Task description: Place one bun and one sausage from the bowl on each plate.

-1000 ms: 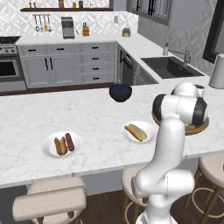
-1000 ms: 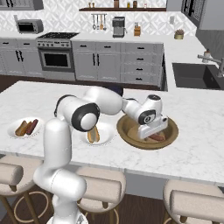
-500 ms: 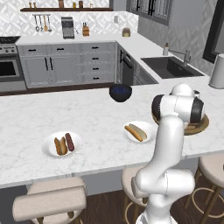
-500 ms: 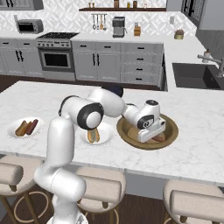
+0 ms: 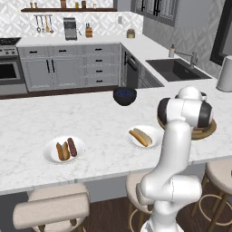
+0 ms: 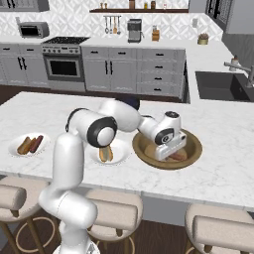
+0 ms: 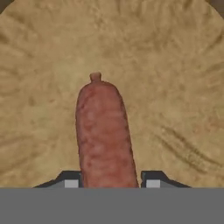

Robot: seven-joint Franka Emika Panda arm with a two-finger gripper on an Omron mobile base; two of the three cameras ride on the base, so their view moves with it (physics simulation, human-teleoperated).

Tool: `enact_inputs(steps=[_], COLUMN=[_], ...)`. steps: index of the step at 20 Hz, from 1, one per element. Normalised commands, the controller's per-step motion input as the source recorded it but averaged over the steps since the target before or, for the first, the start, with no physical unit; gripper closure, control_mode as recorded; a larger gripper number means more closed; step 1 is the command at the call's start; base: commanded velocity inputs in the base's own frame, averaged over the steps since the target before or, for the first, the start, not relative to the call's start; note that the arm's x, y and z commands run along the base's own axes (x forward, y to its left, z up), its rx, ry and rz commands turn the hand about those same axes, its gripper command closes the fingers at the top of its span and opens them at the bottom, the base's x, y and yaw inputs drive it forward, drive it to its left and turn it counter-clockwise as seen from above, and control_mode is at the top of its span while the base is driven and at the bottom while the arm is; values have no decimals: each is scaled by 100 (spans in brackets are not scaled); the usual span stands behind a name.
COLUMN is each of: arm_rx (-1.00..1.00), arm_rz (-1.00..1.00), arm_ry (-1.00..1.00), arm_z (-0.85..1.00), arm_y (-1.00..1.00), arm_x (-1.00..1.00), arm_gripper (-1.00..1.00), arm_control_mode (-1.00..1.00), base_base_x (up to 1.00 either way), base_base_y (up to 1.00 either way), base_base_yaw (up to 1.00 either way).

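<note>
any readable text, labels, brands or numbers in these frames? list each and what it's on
None. No readable text on the plates, the wooden bowl, the sausage between the gripper fingers, or the blue bowl. Coffee maker and microwave show no legible brand; anything there is too small.

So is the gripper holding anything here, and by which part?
The gripper is closed on a sausage in the wooden bowl, fingers at its near end.
</note>
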Motion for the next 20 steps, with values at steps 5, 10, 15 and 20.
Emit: enact_inputs(steps=[5, 10, 15, 20], arm_rx=[0, 0, 0, 0], arm_rz=[0, -3, -13, -21], arm_ry=[-10, -10, -1, 0], arm_z=[42, 73, 39, 7], arm_y=[50, 91, 100, 100], arm_x=[-11, -28, -27, -7], arm_gripper=[100, 100, 100, 100], arm_control_mode=[-100, -100, -100, -100], base_base_x=[0, 0, 0, 0], base_base_y=[0, 0, 0, 0], base_base_yaw=[0, 0, 0, 0])
